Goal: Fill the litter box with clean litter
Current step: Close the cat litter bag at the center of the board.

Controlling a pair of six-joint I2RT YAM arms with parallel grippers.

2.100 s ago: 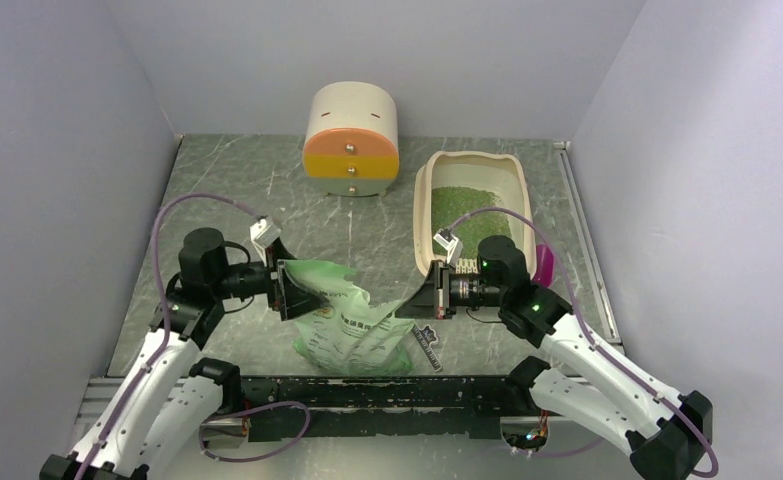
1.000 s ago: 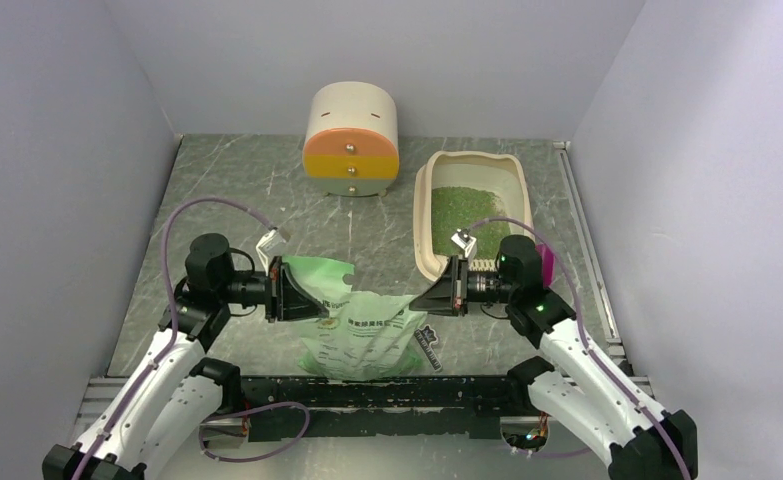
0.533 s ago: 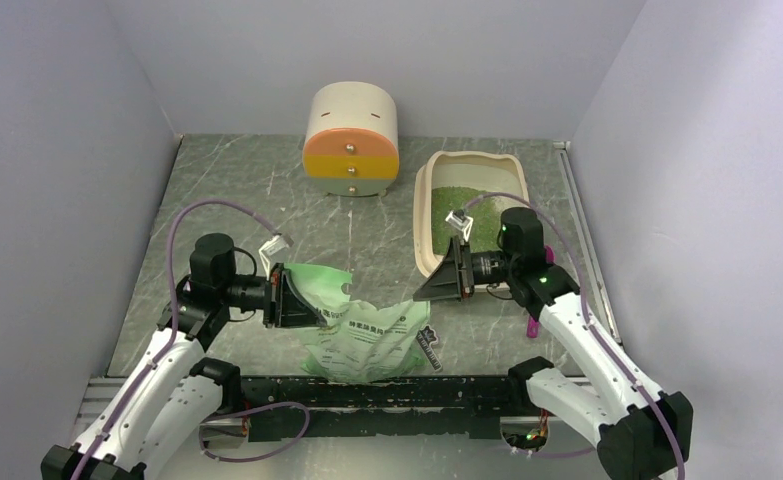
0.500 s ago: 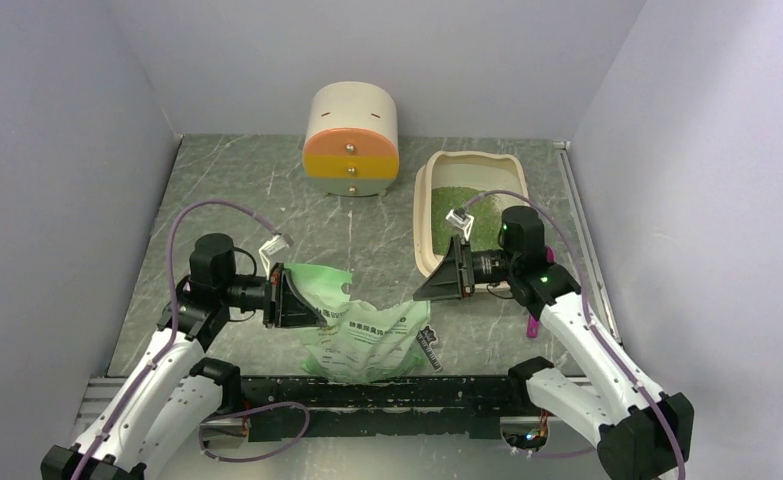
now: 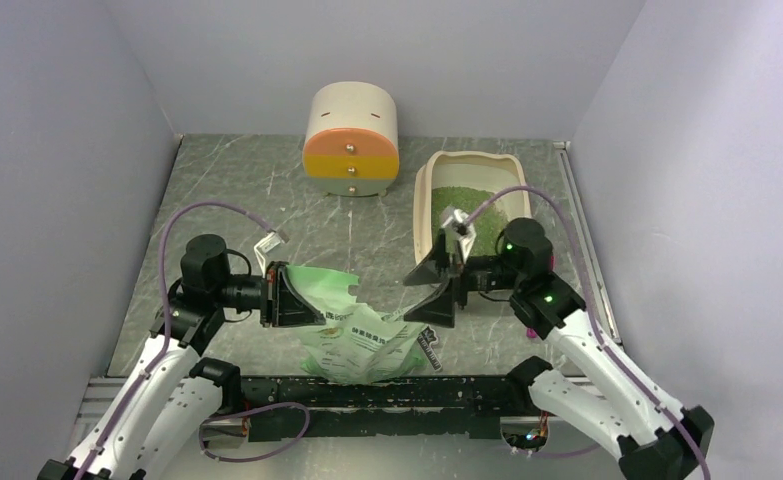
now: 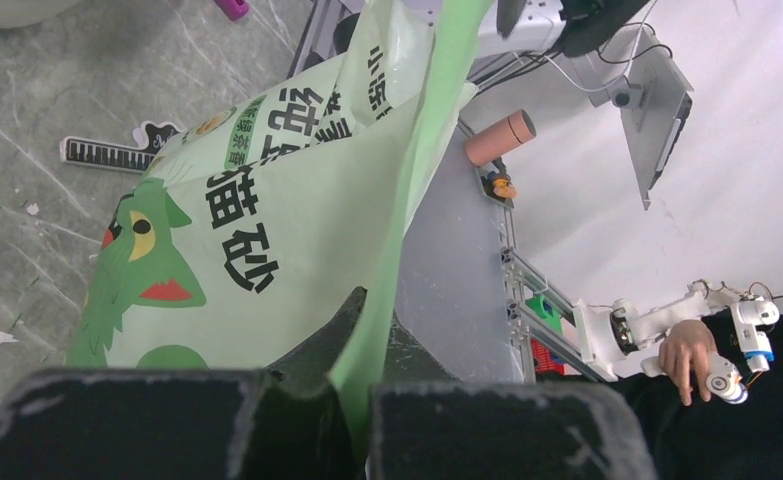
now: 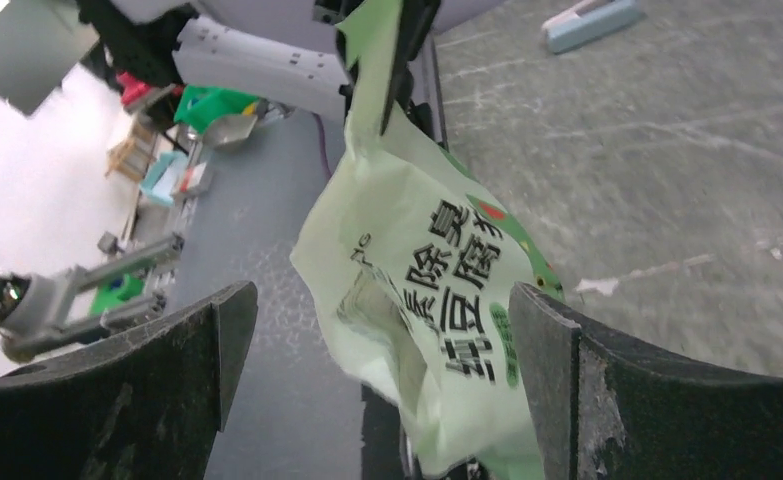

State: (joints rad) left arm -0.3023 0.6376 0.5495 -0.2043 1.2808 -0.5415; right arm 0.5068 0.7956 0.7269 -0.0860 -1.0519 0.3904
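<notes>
The litter box (image 5: 422,215) lies in the upper right of the top view, its long axis running up and down the frame and its near end hidden behind the right arm. Green litter (image 5: 447,200) covers its floor. The left fingers (image 5: 292,297) are clenched on the upper edge of the green bag (image 5: 362,335), which slumps on the counter (image 5: 227,190) at lower centre. The right fingers (image 5: 429,290) are spread wide and grip nothing; the bag's other side shows in their gap, not pinched. A round drawer unit (image 5: 352,140) stands left of the box
</notes>
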